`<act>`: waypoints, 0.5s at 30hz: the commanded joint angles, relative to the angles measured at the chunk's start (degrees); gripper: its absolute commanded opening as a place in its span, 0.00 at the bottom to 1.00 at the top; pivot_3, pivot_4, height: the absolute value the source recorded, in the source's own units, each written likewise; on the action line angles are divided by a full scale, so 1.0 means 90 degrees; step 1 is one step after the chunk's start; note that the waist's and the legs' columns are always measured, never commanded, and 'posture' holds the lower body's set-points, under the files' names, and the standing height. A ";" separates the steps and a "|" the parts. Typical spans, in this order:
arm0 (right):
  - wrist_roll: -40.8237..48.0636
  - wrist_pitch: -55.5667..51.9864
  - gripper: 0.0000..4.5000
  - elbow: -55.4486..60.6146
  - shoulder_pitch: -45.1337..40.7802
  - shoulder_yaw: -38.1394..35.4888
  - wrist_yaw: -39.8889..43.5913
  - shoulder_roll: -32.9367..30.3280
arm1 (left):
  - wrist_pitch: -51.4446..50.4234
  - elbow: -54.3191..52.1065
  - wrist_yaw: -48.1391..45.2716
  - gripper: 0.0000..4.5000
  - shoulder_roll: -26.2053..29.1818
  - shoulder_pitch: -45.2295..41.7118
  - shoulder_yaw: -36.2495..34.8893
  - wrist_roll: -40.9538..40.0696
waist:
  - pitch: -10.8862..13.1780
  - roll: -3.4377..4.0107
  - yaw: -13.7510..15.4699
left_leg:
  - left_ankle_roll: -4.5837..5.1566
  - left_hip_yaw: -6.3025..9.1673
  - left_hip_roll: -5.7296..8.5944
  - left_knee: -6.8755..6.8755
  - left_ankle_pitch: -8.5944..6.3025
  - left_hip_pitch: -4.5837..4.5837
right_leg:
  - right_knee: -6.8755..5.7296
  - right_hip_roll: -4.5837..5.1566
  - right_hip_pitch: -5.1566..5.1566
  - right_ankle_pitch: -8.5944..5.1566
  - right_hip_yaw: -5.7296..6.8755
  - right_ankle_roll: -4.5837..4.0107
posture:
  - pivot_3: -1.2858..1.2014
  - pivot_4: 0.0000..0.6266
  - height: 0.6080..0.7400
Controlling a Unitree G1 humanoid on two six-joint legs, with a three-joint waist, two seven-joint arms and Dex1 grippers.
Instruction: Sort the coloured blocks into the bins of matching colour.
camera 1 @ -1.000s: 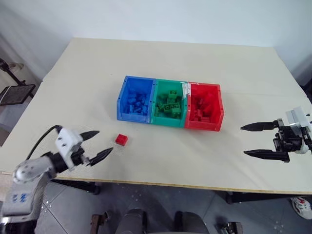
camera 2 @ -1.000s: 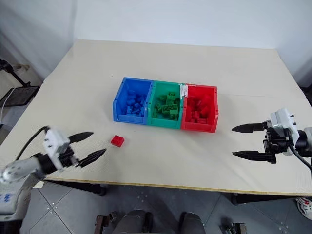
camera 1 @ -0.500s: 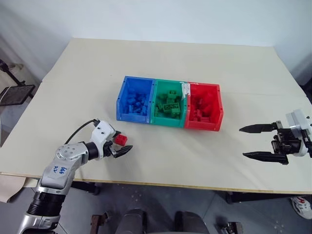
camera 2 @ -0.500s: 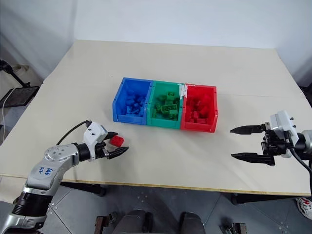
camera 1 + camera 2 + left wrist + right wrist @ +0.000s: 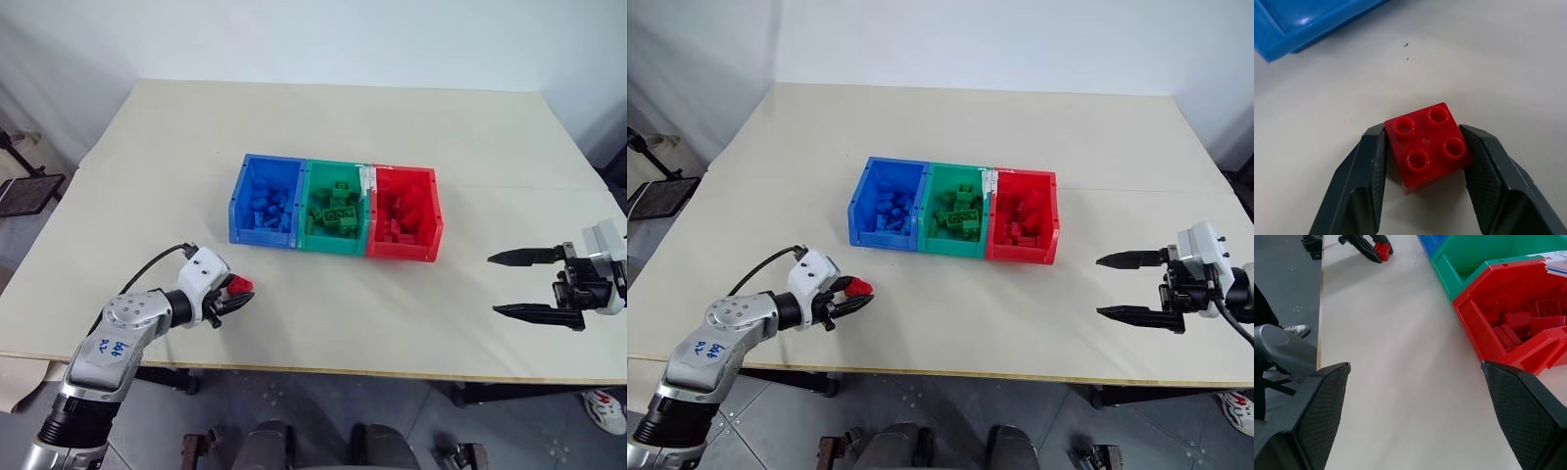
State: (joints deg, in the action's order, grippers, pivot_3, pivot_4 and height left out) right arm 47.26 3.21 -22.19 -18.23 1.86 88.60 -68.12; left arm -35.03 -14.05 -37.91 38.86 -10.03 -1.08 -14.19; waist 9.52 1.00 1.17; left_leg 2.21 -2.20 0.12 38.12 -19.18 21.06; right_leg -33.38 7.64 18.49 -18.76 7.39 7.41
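Note:
A small red block [image 5: 1427, 145] with four studs sits on the table near its front left, and my left gripper [image 5: 233, 295] is shut on it, both fingers pressed to its sides. The same red block [image 5: 240, 285] lies in front of the blue bin [image 5: 235, 204]. Blue bin, green bin [image 5: 306, 210] and red bin [image 5: 438, 217] stand in a row at the table's middle, each holding several blocks of its own colour. My right gripper [image 5: 530, 285] hovers open over the table's right side, nothing between its fingers.
The cream table [image 5: 343, 117] stretches wide behind and around the bins. Its front edge runs close below both grippers. A black stand [image 5: 24, 186] is beside the table at the left.
My left gripper has moved right and forward to the red block and closed its fingers on it. The right gripper has stayed put, open.

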 commanded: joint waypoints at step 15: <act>-0.0189 -0.0626 1.00 0.0001 0.0135 -0.1776 -0.0014 0.0822 | 0.1650 0.2146 -0.1062 0.42 -0.1437 -0.3969 0.0498 -0.0322 | 0.0010 -0.0019 0.0192 | 0.0013 -0.0004 0.0023 0.0009 0.0003 0.0012 | -0.0011 -0.0028 0.0001 0.0002 0.0041 0.0005 | 0.52 0.24 1.00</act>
State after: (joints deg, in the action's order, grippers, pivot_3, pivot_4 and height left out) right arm 45.18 -1.66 -23.60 -17.64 -10.77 87.95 -60.82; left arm -22.99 3.62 -46.33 27.26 -42.24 2.10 -17.51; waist 9.61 0.83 2.90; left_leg 2.33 -2.25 0.34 38.21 -19.15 21.18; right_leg -33.48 7.38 18.50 -18.74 7.79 7.46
